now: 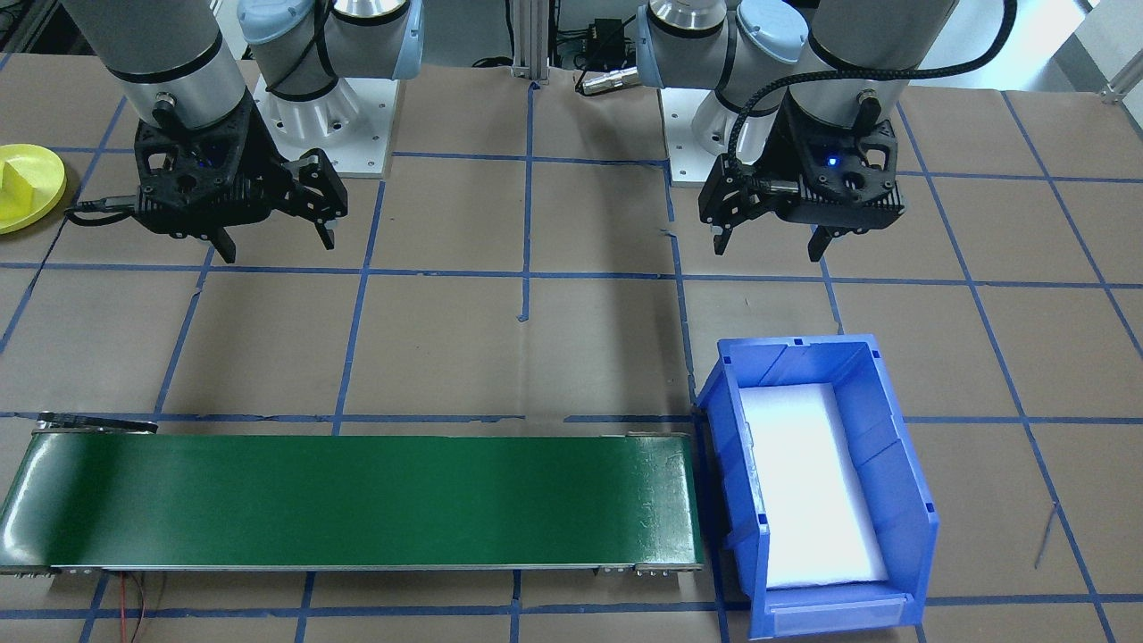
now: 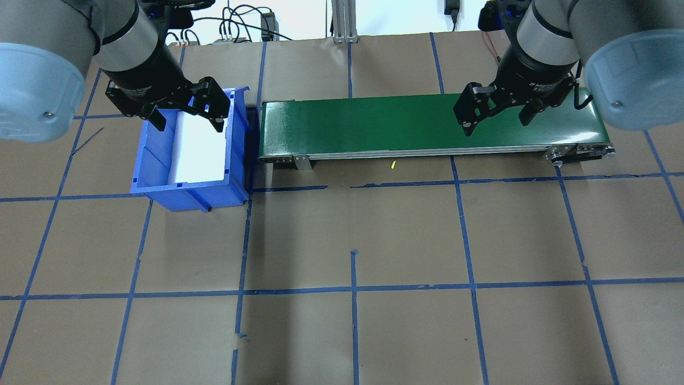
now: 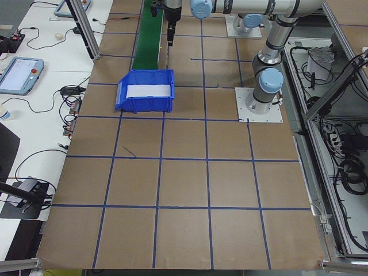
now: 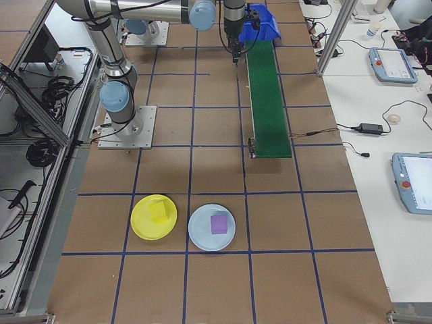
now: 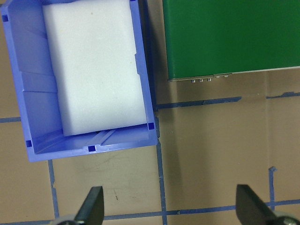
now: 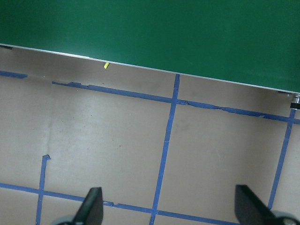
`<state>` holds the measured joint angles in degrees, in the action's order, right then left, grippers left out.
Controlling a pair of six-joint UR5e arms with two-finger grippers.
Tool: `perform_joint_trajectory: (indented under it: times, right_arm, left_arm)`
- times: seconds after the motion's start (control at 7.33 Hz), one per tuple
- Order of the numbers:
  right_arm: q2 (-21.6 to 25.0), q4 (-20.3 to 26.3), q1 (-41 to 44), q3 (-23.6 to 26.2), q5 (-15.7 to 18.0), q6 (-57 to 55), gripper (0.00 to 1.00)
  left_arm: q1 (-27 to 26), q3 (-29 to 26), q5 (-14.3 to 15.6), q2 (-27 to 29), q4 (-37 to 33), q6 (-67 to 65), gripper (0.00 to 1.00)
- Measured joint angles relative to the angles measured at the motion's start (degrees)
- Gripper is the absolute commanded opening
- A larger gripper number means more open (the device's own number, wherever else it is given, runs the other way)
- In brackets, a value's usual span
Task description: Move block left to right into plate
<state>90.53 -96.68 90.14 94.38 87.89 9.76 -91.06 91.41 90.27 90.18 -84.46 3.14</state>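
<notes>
The green conveyor belt [image 2: 427,125] lies just beyond both grippers; the blue bin [image 2: 192,149] sits under the left gripper [image 2: 187,115], wide open and empty like the right gripper [image 2: 497,120]; far off its right side, the yellow plate [image 4: 154,217] holds a yellow block [image 4: 159,210]

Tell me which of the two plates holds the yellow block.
The yellow plate, the one nearer the robot's base side. The light blue plate beside it holds a purple block instead of the yellow block.
</notes>
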Motion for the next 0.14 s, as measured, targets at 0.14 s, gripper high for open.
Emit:
perform_joint_trajectory:
  times: [0.14]
  right_arm:
    - [0.0,0.0,0.1,0.0,0.0,0.0,1.0]
  left_arm:
    - [0.0,0.0,0.0,0.0,0.0,0.0,1.0]
